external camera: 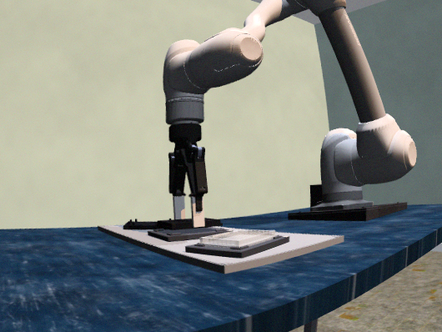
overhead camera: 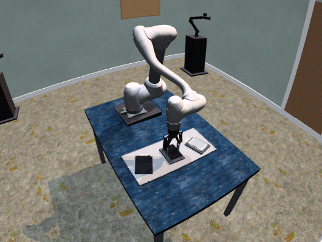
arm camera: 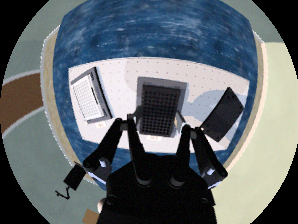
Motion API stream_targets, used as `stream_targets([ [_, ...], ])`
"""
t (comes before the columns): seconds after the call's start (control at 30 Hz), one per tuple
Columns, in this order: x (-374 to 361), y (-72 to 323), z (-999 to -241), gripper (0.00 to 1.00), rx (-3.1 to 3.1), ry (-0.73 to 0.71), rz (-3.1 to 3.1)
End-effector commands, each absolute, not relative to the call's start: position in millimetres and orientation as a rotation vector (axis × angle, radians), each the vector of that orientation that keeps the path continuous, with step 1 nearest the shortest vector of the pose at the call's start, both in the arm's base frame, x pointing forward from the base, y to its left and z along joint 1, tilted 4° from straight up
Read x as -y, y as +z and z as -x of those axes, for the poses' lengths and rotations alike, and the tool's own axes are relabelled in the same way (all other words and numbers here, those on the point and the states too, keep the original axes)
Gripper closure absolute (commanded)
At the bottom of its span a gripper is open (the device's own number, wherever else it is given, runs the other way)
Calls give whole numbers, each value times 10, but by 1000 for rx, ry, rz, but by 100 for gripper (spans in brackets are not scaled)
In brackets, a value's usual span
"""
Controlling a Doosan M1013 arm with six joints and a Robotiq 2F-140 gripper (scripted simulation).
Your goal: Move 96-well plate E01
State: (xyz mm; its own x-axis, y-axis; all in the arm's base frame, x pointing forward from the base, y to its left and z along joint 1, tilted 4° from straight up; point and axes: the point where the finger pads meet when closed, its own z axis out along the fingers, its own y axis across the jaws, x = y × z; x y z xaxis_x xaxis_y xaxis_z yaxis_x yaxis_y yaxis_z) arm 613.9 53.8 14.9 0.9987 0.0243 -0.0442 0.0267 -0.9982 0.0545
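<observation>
A dark 96-well plate [overhead camera: 173, 151] sits at the middle nest [overhead camera: 172, 155] of three on a white mat; I take it as E01, though the labels are too small to read. My gripper [overhead camera: 172, 148] points straight down and is shut on this plate across its long sides. In the wrist view the plate's well grid [arm camera: 160, 106] lies between my fingers. In the side view my fingertips [external camera: 188, 218] reach down to the nest; I cannot tell whether the plate is lifted. A clear plate [overhead camera: 197, 143] rests on the right nest. The left nest [overhead camera: 143, 164] is black and empty.
The arm's base [overhead camera: 138, 112] stands on a black plate at the back of the blue table. The clear plate on its nest [external camera: 238, 239] is close beside my gripper. The empty nest also shows in the wrist view [arm camera: 222, 112]. Black pedestals stand on the floor away from the table.
</observation>
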Motion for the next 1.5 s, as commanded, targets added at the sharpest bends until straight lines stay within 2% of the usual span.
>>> stream_targets([
  [0.0,-522,110,-6136,100,-38,-64,-3086],
  [1.47,-507,25,-6134,100,-38,-64,-3086],
])
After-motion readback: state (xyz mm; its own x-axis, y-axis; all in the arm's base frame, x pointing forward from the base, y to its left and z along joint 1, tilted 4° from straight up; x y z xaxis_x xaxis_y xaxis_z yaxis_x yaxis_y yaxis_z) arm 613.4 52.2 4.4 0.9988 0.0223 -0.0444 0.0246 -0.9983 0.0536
